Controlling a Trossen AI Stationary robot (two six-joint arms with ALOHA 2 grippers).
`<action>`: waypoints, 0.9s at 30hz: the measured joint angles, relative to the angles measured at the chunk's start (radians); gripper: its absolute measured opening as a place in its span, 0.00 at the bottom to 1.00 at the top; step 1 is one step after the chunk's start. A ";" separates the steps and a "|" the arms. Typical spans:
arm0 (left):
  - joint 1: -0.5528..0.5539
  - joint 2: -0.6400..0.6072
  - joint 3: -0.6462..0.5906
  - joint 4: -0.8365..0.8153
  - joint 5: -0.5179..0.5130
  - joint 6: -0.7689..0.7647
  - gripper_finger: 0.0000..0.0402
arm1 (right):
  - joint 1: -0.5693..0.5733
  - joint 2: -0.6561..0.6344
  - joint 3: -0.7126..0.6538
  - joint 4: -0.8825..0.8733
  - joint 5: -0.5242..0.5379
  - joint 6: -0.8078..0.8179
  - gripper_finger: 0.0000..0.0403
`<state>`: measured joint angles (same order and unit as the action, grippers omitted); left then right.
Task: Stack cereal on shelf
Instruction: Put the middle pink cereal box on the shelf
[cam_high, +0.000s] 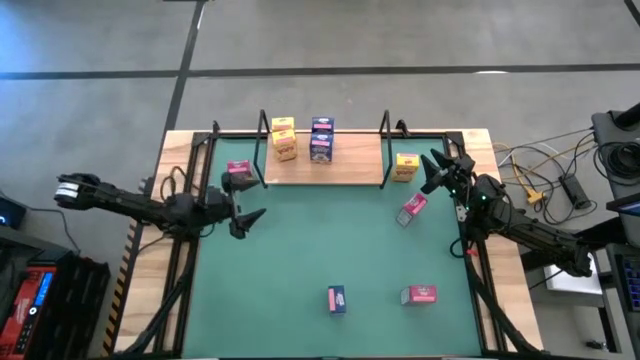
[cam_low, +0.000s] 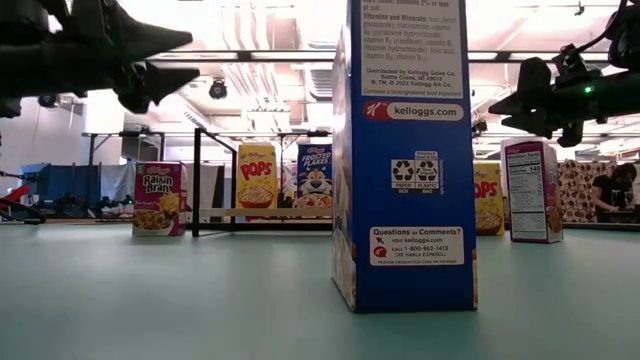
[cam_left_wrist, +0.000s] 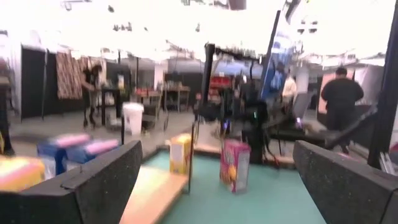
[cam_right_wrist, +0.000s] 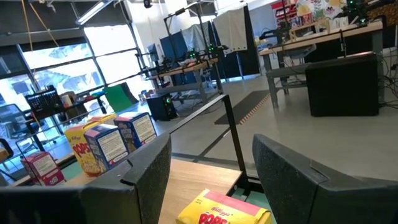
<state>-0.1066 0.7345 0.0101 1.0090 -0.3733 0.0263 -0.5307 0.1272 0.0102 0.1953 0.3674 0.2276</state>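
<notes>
Right gripper (cam_high: 432, 172) hovers with jaws parted and empty, a yellow box (cam_high: 406, 166) just ahead of them beside the shelf (cam_high: 345, 160), likely its next pick, while left gripper (cam_high: 250, 218) waits wide open.

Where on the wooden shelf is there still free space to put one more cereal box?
On the shelf, the board is bare from the blue boxes to the right wire upright. The left part is crowded: yellow boxes stand close beside the blue ones. On the green mat, the middle, between shelf and front boxes, is also free.
</notes>
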 joint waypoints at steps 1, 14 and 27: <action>0.000 -0.022 0.000 -0.012 0.000 0.014 1.00 | 0.000 0.000 0.000 -0.001 0.000 0.000 0.53; 0.000 -0.172 0.001 -0.254 -0.001 -0.045 1.00 | 0.000 0.000 0.000 -0.005 0.000 0.000 0.53; 0.000 -0.126 0.100 -0.268 -0.007 -0.042 1.00 | 0.000 0.000 0.000 -0.005 0.000 0.000 0.53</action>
<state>-0.1066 0.6086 0.1103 0.7409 -0.3804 -0.0158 -0.5307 0.1272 0.0102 0.1905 0.3672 0.2275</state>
